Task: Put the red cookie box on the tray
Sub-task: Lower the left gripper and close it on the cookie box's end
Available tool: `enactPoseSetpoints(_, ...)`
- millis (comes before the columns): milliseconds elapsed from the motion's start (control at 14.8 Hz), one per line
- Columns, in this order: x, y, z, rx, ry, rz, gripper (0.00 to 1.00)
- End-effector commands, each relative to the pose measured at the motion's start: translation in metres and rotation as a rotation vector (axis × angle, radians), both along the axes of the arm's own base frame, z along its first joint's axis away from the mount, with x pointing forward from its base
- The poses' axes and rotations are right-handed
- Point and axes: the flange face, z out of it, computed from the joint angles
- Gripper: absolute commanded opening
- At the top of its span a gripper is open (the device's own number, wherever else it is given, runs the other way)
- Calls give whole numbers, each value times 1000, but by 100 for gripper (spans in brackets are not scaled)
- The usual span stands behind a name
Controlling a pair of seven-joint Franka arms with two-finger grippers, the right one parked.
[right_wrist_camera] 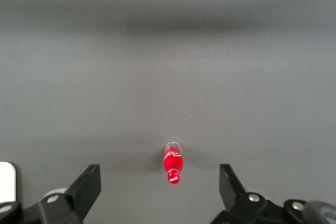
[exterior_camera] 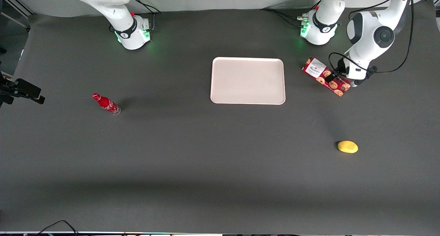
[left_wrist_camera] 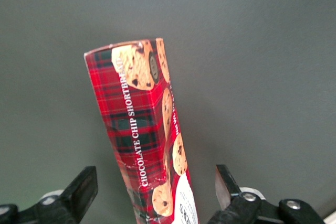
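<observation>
Early stage: the red cookie box lies on the table beside the tray, toward the working arm's end, while the gripper straddles it with fingers spread wide, nothing grasped.

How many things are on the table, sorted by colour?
Red: 2, the cookie box and the cola bottle
Pinkish-white: 1, the tray
Yellow: 1, a small rounded object
Total: 4
The gripper sits open, straddling the cookie box.
</observation>
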Motion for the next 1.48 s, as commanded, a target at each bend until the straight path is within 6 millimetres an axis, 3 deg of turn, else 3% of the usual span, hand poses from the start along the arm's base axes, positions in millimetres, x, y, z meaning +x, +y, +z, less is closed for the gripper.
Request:
enactPoseSetpoints(0,-26,-15,-24,9,25,15,100)
enactPoseSetpoints(337,-29,-22,-43,14,45,1,100)
enactPoseSetpoints(405,-30,-23,-46,14,54,-1,92)
enactPoseSetpoints(742,-29,-23,-46,14,41,-8,0)
enactPoseSetpoints(1147,-26,-28,-42,14,37,-25,0)
enactPoseSetpoints(1282,-12,-37,-31,12,11,-48,0)
enactPoseSetpoints(1417,9,-47,-5,8,-1,-84,0)
